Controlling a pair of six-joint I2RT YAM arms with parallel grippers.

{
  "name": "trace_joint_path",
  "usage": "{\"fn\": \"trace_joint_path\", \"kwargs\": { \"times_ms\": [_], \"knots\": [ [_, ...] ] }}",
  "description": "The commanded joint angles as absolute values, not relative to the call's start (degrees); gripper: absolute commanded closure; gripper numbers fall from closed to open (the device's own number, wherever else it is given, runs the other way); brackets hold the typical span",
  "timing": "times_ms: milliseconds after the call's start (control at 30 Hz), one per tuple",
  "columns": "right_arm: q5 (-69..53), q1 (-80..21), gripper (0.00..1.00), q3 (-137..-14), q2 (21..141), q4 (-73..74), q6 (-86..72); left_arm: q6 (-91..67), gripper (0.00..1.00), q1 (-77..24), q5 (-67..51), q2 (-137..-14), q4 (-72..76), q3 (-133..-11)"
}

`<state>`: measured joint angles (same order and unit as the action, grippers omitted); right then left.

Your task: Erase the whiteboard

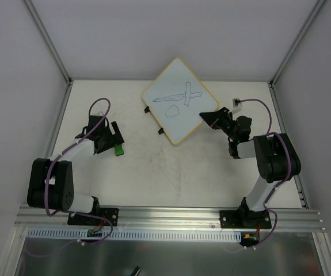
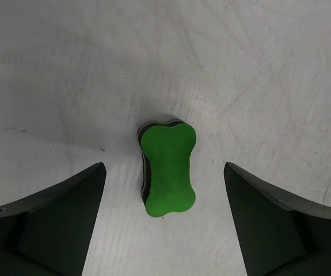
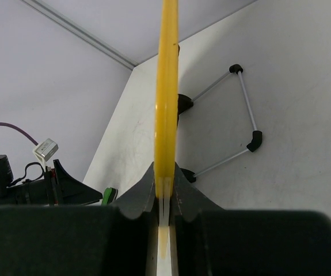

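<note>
The right gripper clamps the scribbled whiteboard by its yellow edge; the left gripper hangs, fingers spread apart, over the green bone-shaped eraser

Bare worktop between the two arms, open to passage from either side. Blocked farther back by the whiteboard, set cornerwise and clamped at its near right edge in the right pincer. Between the wide-spread fingers of the left pincer, only the green eraser, with a gap of bare surface on each side. Hemmed in by walls left, right and behind.
</note>
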<state>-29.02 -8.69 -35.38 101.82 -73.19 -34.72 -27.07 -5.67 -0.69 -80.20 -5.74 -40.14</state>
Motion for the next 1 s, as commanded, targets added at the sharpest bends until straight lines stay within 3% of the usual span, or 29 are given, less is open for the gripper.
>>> {"fn": "trace_joint_path", "kwargs": {
  "times_ms": [0,500,667,967],
  "knots": [
    [-28.74,-9.14,1.00,-36.30,101.51,-75.67,-31.03,-24.61,0.16,-6.06,-2.55,-80.77,-8.78,-42.89],
    [-29.18,-9.32,1.00,-36.12,101.34,-75.67,-30.67,-24.08,0.30,-8.87,-0.80,-86.83,-11.87,-45.61],
    [-29.35,-9.32,1.00,-36.12,101.34,-75.76,-30.59,-24.26,0.40,-9.49,0.87,-87.19,-12.22,-45.88],
    [-29.79,-9.32,1.00,-36.30,101.78,-75.85,-30.67,-24.17,0.43,-11.16,5.97,-87.54,-13.97,-47.02]
  ]
}}
